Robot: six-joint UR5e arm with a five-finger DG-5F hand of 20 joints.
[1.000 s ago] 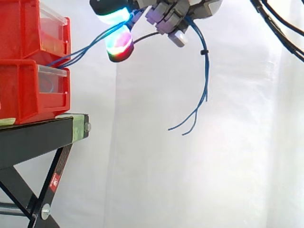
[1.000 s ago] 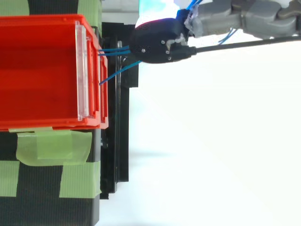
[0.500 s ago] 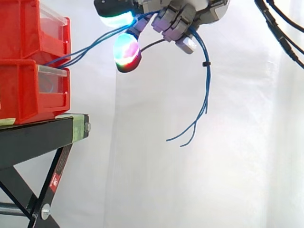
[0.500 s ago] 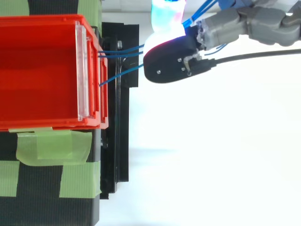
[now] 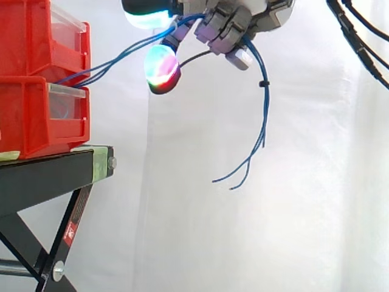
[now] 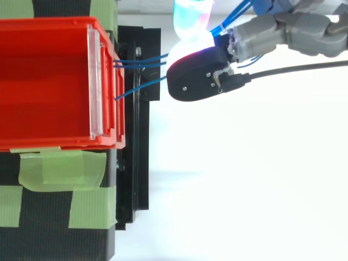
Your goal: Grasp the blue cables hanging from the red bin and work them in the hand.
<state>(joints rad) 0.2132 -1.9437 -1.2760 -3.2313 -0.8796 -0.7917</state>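
Several thin blue cables [image 5: 115, 58] run from the gap between the stacked red bins [image 5: 36, 79] up and to the right into my hand [image 5: 234, 21]. My hand sits near the top of the side view, its fingers curled round the cables. Past the hand the cables drop in a long loop [image 5: 264, 115], and their loose ends [image 5: 234, 179] dangle free. A glowing fingertip [image 5: 161, 67] hangs just below the taut stretch. In the top view the cables [image 6: 141, 60] leave the bin front [image 6: 117, 81] and pass under the hand [image 6: 277, 30].
The red bins stand on a black stand [image 5: 55, 173] with green tape [image 6: 60, 168] on its top. A clear plastic front [image 5: 67, 100] closes the lower bin. A white curtain hangs behind, with open air right of the stand.
The hand has shifted right, away from the bins, and slightly down, drawing the cables tauter. The dangling ends have swung a little lower and left.
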